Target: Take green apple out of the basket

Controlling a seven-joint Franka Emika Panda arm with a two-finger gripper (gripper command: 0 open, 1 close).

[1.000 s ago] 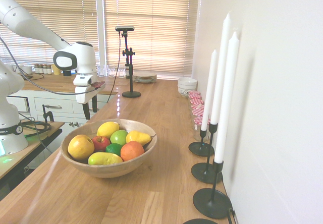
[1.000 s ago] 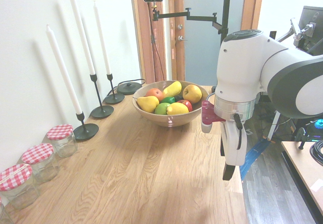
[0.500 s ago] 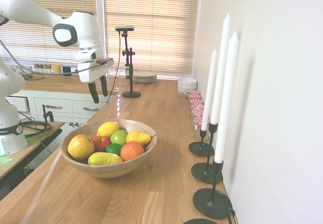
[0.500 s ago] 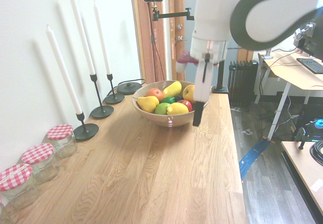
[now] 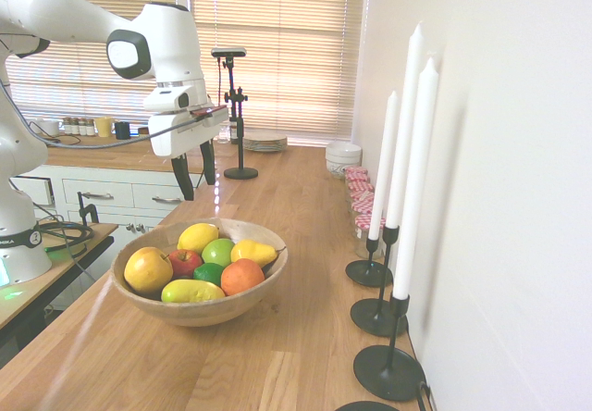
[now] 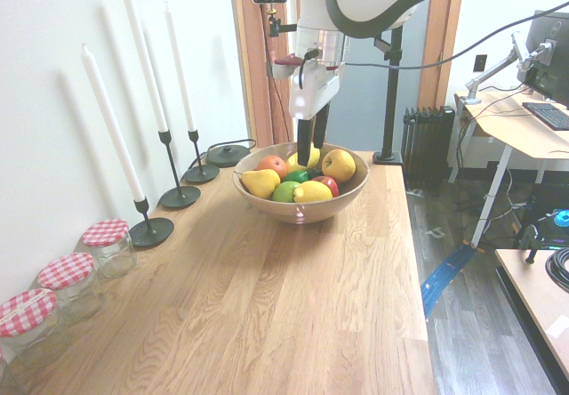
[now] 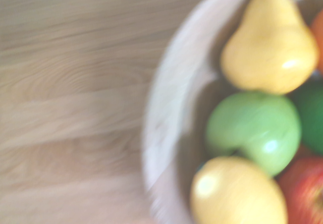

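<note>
The green apple [image 5: 218, 251] lies near the rim of the tan wooden basket [image 5: 199, 314], among a yellow pear, lemons, an orange, a red apple and a smaller dark green fruit. From the other side the green apple [image 6: 285, 191] sits at the basket's [image 6: 298, 210] near edge. The wrist view shows the green apple [image 7: 252, 128] just inside the basket rim [image 7: 161, 133]. My gripper [image 5: 200, 189] hangs open and empty, well above the basket and pointing down. In the second exterior view the gripper [image 6: 311, 157] overlaps the fruit pile.
Three tall white candles in black holders [image 5: 388, 369] line the wall beside the basket. Jars with red checked lids [image 6: 107, 233] stand further along the wall. A black camera stand [image 5: 240, 172] and stacked plates [image 5: 265, 142] sit at the counter's far end.
The arm has swung up from beside the counter's edge and across to above the basket. The fingers stayed open, and the fruit has not moved.
</note>
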